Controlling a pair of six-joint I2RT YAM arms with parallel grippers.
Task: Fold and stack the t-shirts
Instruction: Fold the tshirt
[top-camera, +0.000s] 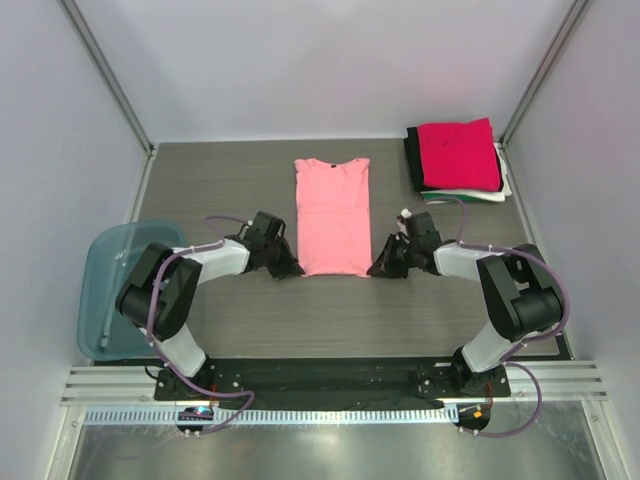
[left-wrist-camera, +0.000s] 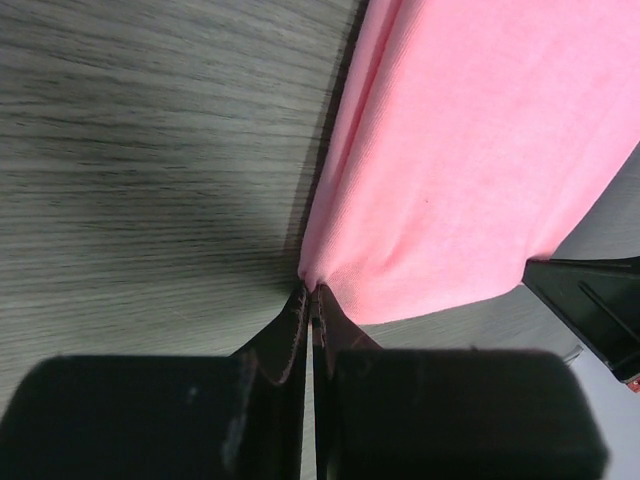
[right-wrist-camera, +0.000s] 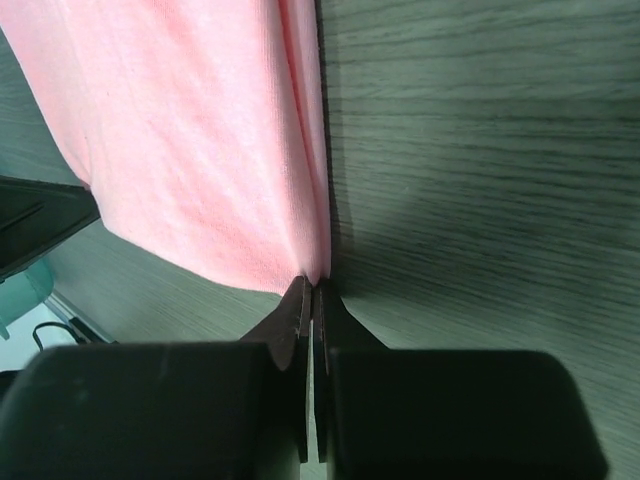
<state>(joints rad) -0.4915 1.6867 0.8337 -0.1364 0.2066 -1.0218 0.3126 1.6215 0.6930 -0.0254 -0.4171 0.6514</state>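
A salmon-pink t-shirt (top-camera: 333, 213) lies flat in a long narrow fold in the middle of the table, neck towards the back. My left gripper (top-camera: 293, 268) is shut on its near left corner (left-wrist-camera: 322, 272), the cloth pinched between the tips. My right gripper (top-camera: 377, 268) is shut on the near right corner (right-wrist-camera: 310, 268) in the same way. At the back right sits a stack of folded t-shirts (top-camera: 457, 158): magenta-red on top, black, white and green edges below.
A translucent blue bin (top-camera: 105, 290) stands at the table's left edge beside the left arm. Grey walls with metal posts close in the table on three sides. The other gripper's black tip shows in each wrist view (left-wrist-camera: 590, 305) (right-wrist-camera: 40, 220).
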